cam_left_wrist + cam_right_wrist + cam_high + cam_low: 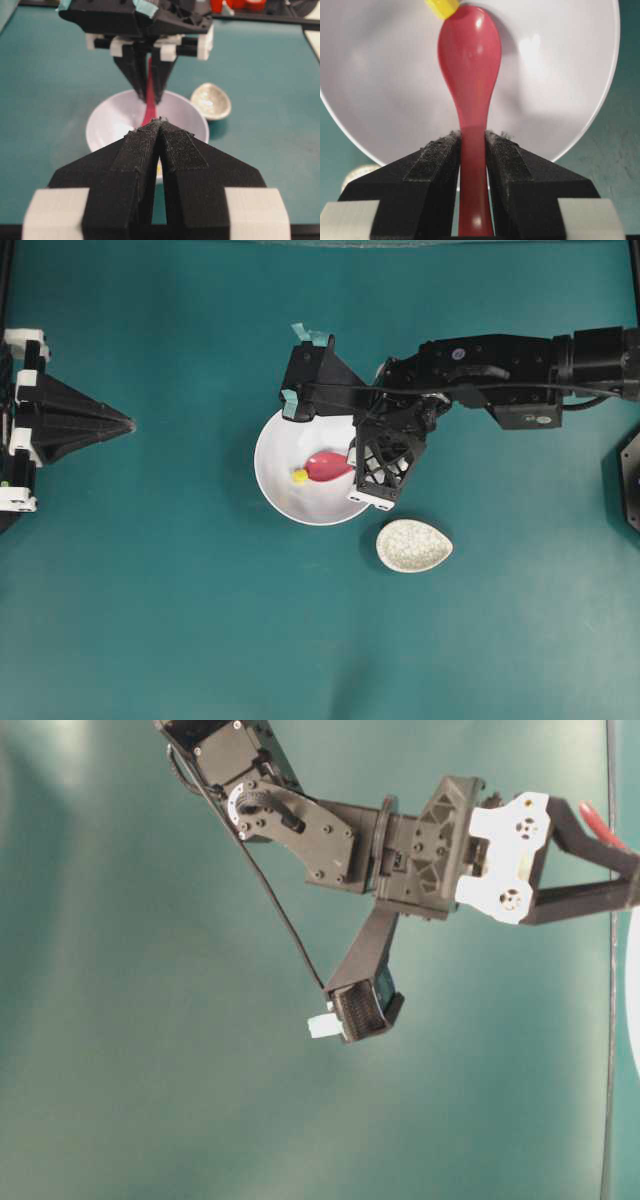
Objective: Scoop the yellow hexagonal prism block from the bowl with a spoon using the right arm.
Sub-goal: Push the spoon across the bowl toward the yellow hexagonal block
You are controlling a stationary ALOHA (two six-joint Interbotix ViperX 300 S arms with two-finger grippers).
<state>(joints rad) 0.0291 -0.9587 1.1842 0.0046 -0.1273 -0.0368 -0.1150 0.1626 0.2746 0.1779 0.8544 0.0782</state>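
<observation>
The white bowl (310, 502) sits mid-table. Inside it the pink-red spoon (328, 466) lies with its scoop low in the bowl. The yellow hexagonal prism block (300, 476) rests on the bowl floor, right against the scoop's tip. My right gripper (347, 448) hangs over the bowl's right side, shut on the spoon's handle. The right wrist view shows the handle (473, 150) clamped between both pads, the scoop (470, 50) ahead and the block (441, 7) at its far left tip. My left gripper (125, 424) is at the table's left edge, shut and holding nothing.
A small speckled oval dish (414, 545) stands just right of and nearer than the bowl, close under the right wrist. The right arm (500, 370) reaches in from the right edge. A dark object (630, 480) sits at the far right edge.
</observation>
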